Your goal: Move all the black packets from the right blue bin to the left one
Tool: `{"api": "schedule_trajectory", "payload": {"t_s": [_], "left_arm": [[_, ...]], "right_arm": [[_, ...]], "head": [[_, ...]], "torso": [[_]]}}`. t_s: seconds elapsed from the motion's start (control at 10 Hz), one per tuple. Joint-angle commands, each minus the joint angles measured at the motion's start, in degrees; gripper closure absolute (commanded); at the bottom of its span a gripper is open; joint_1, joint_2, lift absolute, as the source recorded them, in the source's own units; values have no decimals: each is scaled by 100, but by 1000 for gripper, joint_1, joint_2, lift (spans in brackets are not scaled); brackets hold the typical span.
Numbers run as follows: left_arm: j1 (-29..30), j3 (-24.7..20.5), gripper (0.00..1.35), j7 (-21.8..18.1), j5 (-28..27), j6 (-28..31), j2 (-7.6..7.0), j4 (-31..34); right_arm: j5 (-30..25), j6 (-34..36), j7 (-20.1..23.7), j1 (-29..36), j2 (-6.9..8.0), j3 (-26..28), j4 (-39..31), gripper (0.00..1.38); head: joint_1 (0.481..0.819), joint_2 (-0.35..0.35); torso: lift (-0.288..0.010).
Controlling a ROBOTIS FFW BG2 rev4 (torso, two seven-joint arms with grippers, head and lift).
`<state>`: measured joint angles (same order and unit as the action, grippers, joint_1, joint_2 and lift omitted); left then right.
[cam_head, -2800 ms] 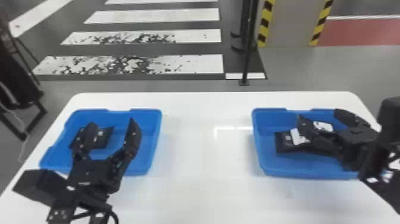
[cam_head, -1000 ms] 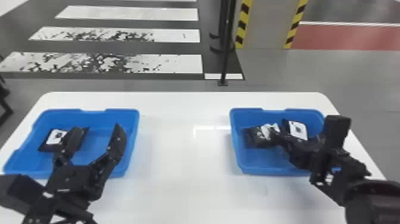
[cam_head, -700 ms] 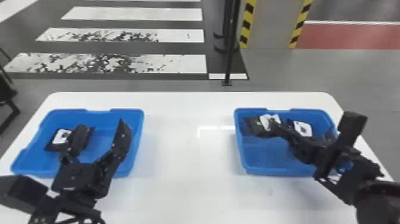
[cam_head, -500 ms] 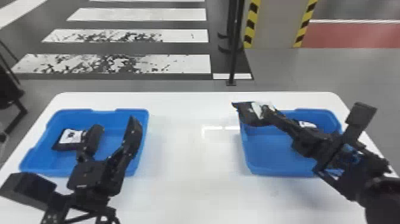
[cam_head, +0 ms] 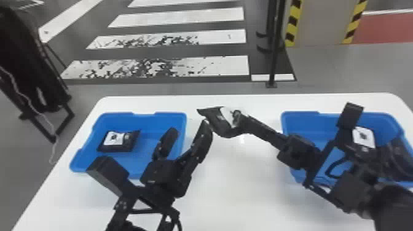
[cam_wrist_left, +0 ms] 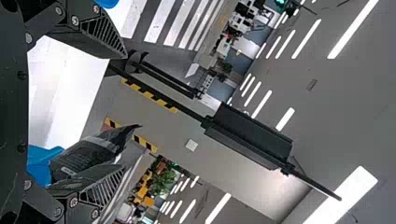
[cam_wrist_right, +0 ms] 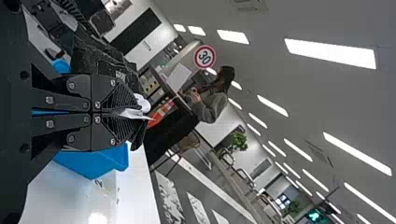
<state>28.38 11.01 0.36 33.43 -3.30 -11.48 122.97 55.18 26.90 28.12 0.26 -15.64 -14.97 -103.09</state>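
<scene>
The right gripper point(cam_head: 238, 120) pinches a black packet point(cam_head: 218, 122) with a white patch, up between the left blue bin point(cam_head: 144, 115) and the right blue bin point(cam_head: 302, 114). The left gripper point(cam_head: 189, 127) is near it, fingers spread wide. Another black packet point(cam_head: 130, 144), with a dark spot on its white label point(cam_head: 113, 138), lies in the left bin. A white label with a dark spot point(cam_head: 364, 137) shows in the right bin. Pale marks on the pinched packet may be tiny writing.

Black packet point(cam_head: 217, 121) aloft between blue bins point(cam_head: 159, 119)
</scene>
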Motion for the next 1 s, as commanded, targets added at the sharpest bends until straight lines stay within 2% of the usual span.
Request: {"api": "schedule_trajectory", "payload": {"t_s": [0.0,0.3,0.4,0.5,0.6,0.8,0.9], "left_arm": [[-12,-4,226,-1,5,35,-4,1],[-12,30,226,-10,5,-50,-13,1],[-12,7,326,-19,-121,-92,-13,1],[-40,7,993,-27,-246,-106,-13,1],[-40,30,1188,-63,-87,147,-21,85],[-26,-50,1211,-309,28,738,-21,282],[-54,-62,1211,-493,302,1371,-30,451]], "right_arm": [[160,-4,9,-82,-53,-331,9,1133],[240,-18,18,-110,-80,-491,9,1133],[240,-74,27,-110,-80,-491,23,1133],[275,-102,27,-125,-80,-491,79,1133],[286,-173,27,-153,-71,-491,149,1133],[286,-271,36,-195,-62,-525,248,1133],[286,-342,36,-251,-36,-536,402,1133]], "head": [[695,166],[695,215],[695,217],[695,218],[695,218],[695,201],[695,187]], "torso": [[-168],[-168],[-168],[-168],[-168],[-168],[-168]]}}
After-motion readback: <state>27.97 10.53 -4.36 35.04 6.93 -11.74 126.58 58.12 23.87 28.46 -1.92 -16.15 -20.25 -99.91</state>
